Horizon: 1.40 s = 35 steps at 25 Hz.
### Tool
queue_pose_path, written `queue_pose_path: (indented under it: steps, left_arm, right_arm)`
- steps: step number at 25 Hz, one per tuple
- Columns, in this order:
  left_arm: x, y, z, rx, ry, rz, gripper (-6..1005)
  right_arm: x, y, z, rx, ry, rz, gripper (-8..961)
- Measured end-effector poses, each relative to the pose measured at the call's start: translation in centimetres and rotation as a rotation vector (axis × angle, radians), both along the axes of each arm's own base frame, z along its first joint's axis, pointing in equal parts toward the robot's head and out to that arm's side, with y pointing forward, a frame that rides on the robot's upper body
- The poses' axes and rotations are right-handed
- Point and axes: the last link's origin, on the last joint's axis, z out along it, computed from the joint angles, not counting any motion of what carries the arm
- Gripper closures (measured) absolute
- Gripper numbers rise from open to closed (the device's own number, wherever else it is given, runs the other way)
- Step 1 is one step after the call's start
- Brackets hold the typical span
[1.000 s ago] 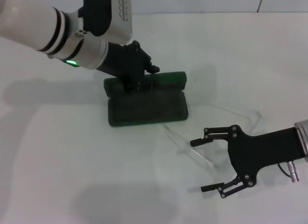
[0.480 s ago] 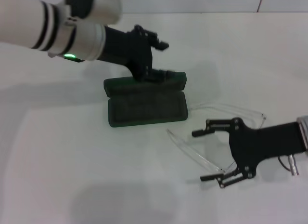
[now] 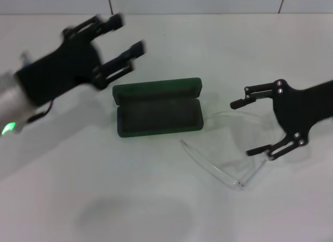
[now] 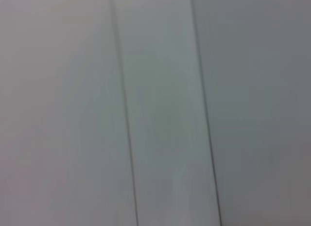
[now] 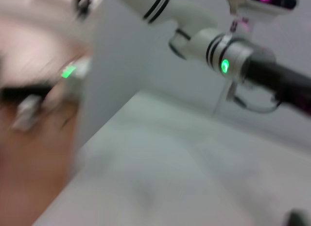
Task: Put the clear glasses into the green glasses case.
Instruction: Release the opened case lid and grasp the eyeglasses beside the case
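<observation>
The green glasses case (image 3: 158, 115) lies open in the middle of the table, with its lid (image 3: 157, 89) folded back and its dark lining empty. The clear glasses (image 3: 210, 166) lie on the table just right of the case and nearer to me, arms spread. My left gripper (image 3: 132, 32) hovers open above the table, left of the case and behind it, holding nothing. My right gripper (image 3: 242, 128) is open over the glasses' far side, and nothing is between its fingers. The left wrist view shows only blurred grey surface.
The white table (image 3: 104, 200) has bare room in front of the case and to its left. A tiled wall (image 3: 208, 1) runs along the back edge. In the right wrist view the left arm (image 5: 228, 53) shows far off with a green light.
My left gripper has let go of the case lid and swung up and to the left. My right gripper moved right and farther back. The case stays open.
</observation>
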Motion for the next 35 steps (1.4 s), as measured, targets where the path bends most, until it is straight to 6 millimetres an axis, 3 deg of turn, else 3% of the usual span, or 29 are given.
queue_pose_path:
  steps: [4,7,15,19,24,35]
  left_arm:
    - [-3.1,-3.1,-1.0,0.065,-0.114,0.048,335]
    - [-3.8,-4.0,-1.5,0.077,-0.129,0.067,334]
    - [-4.7,-4.9,-2.4,0.056,-0.147,0.106,334]
    - [-4.8,-4.9,-2.8,0.056,-0.135,0.110,334]
    - [-4.7,-4.6,-3.1,0.049,-0.132,0.110,335]
    - [-4.9,-4.2,-3.3,0.053,-0.112,0.126,335]
  right_arm:
    - [-2.0,0.6,2.0,-0.059,-0.268,0.082,175]
    - [-3.2,0.4,2.3,-0.050,-0.437,0.103,178]
    - [-3.8,0.4,-2.4,0.012,-0.715,0.190,185]
    - [-3.6,0.4,-4.9,0.057,-0.740,0.235,189]
    - [-3.7,0.2,-6.5,0.063,-0.760,0.281,193]
    - [-3.8,-0.1,-7.4,0.037,-0.794,0.308,327]
